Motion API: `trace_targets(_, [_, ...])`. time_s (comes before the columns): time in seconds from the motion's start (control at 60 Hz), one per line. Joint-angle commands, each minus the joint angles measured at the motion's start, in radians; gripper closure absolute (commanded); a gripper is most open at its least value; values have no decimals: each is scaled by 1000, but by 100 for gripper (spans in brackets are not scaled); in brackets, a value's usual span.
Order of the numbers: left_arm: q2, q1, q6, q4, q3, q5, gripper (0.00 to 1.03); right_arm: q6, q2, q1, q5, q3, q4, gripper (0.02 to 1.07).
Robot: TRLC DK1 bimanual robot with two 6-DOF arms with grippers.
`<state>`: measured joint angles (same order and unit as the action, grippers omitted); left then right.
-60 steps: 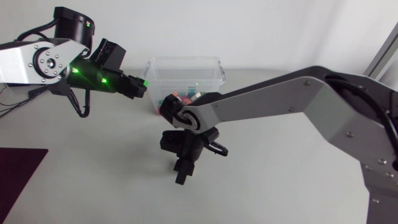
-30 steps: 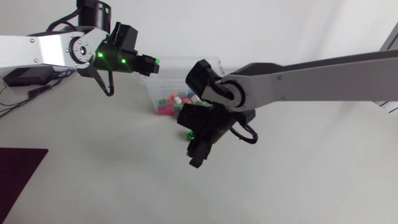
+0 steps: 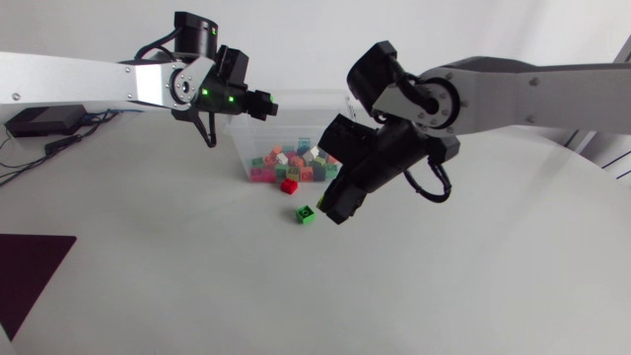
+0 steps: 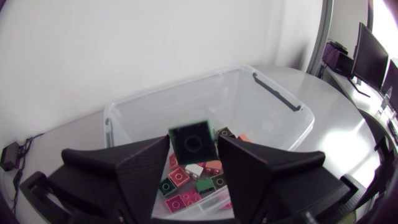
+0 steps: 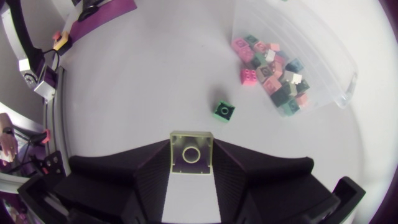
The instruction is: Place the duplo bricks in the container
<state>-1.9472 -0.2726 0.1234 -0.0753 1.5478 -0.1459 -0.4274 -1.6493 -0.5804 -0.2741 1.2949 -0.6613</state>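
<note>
Dark green and caught at the very fingertips, a duplo brick (image 4: 194, 142) is clamped from both sides by the left gripper (image 3: 266, 104). It hangs directly over the clear container (image 4: 273, 118), upper centre of the head view. Held that high above the open mouth, it looks set for a drop onto the heap of bricks (image 3: 293, 158) inside.

Pale yellow, a second brick (image 5: 191, 151) is pinched stud-down in the right gripper (image 5: 191, 160), just right of centre over bare table and short of the container. It probably has to wait until the other arm clears the opening.

Just beside it a bright green brick (image 3: 307, 214) lies loose on the table (image 3: 148, 286). A red brick (image 3: 289, 185) sits at the container's near wall, and I cannot tell whether it is inside.
</note>
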Motion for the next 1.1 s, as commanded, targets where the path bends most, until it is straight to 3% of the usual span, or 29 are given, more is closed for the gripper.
trace_targets(0.0, [-25,-7,-22,14,31,20,13,35,14,24,-14,38,15,85])
trace_targets(0.083, [24,-4,-16,16,-17,23,7,59,5,42,-17,66,45,85])
trace_targets(0.25, [192,-2,36,26,-193,22,12,107,-21,68,-19,122,103,85])
trace_targets(0.417, [312,4,85,-78,-319,-40,12,157,-58,93,-25,185,149,85])
trace_targets(0.517, [346,-5,104,-89,-403,-50,12,187,-86,103,-25,215,186,85])
trace_targets(0.733, [307,-57,107,-43,-517,-52,12,242,-162,120,-24,282,267,85])
trace_targets(1.083, [117,-105,97,37,-506,-49,12,299,-250,131,-19,342,378,85])
